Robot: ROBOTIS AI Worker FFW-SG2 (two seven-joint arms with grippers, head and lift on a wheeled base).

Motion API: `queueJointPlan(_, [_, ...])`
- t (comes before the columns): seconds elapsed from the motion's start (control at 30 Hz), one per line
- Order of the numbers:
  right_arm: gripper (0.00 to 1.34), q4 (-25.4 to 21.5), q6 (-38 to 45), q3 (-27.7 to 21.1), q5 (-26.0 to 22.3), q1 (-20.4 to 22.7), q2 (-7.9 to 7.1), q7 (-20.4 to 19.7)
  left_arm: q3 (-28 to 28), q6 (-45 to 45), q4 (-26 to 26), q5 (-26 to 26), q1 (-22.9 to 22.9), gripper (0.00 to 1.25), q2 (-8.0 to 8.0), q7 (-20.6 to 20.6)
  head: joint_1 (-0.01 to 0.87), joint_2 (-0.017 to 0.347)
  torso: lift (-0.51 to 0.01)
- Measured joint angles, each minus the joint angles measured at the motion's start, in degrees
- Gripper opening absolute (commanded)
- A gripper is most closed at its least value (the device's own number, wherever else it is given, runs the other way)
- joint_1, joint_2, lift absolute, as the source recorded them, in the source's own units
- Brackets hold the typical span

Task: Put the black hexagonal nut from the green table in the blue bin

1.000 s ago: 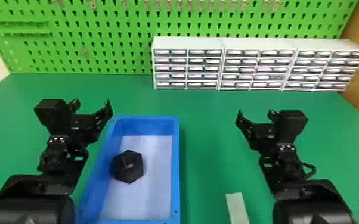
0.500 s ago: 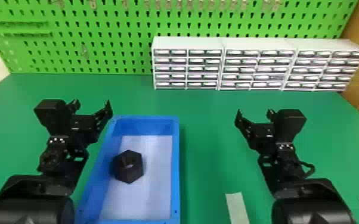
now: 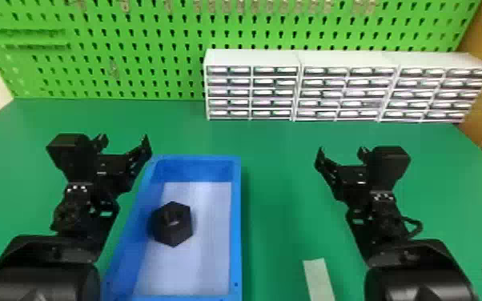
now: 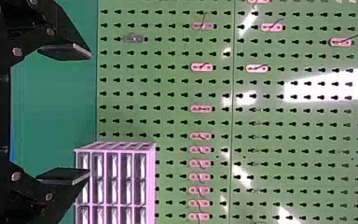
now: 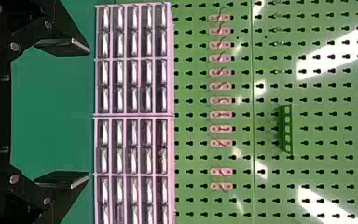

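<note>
The black hexagonal nut (image 3: 173, 230) lies in the blue rectangular, seemingly plastic bin (image 3: 236, 224); black left gripper (image 3: 124, 141) and right gripper (image 3: 341, 153) have fingers spread.

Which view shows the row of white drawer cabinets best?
The head view: it takes in all three white drawer cabinets, tops and fronts. The right wrist view has a stretch of their fronts, sideways and cut off at the edge; the left wrist view catches one end of the row, also sideways and cut off.
</note>
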Motion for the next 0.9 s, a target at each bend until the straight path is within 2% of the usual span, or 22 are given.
queueJointPlan(0.9, [1.0,0.0,0.56,0.47,-0.27,-0.1,-0.3,0.0,-0.29,0.09,0.09,-0.18,-0.29,0.88,0.0,-0.02,0.686,0.052,-0.097])
